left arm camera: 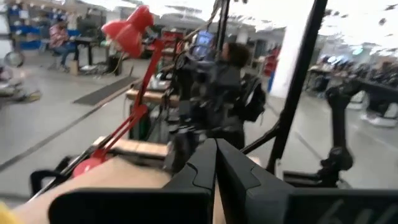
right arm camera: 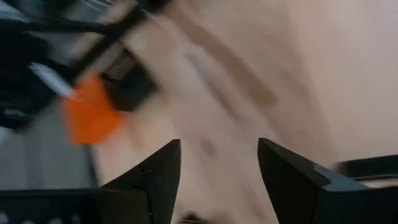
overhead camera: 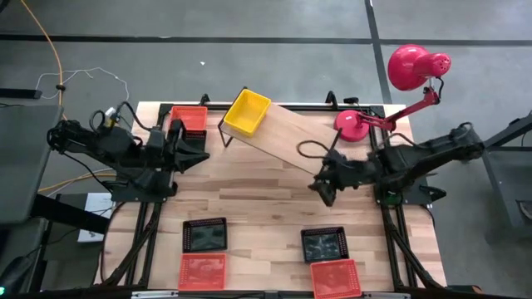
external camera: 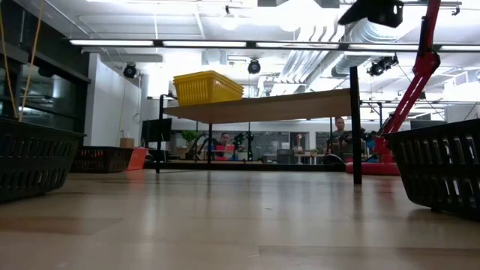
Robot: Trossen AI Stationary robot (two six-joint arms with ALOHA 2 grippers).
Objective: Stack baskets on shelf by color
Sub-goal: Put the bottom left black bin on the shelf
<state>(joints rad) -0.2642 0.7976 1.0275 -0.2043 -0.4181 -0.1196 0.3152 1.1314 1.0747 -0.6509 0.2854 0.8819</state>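
A light wooden shelf (overhead camera: 287,137) is shown lying diagonally across the far half of the tabletop (overhead camera: 266,224), and it serves as the landmark. A stack of yellow baskets (overhead camera: 247,112) is seated on its far-left end; the rest of the board is bare. An orange-red basket (overhead camera: 187,118) is set on the tabletop left of the shelf. Nearer than the shelf, two black baskets (overhead camera: 205,235) are set out, each with a further orange-red basket (overhead camera: 203,271) nearer again.

The right hand (overhead camera: 324,189) is held just off the shelf's near-right edge, fingers apart and empty. The left hand (overhead camera: 199,148) is held left of the shelf, fingers together, gripping nothing.

The step in hand is judged to be a fetch: a basket is best gripped by one long wall and lifted level, and a separate spot on the board is kept for each colour.

No legible writing or brand is seen.
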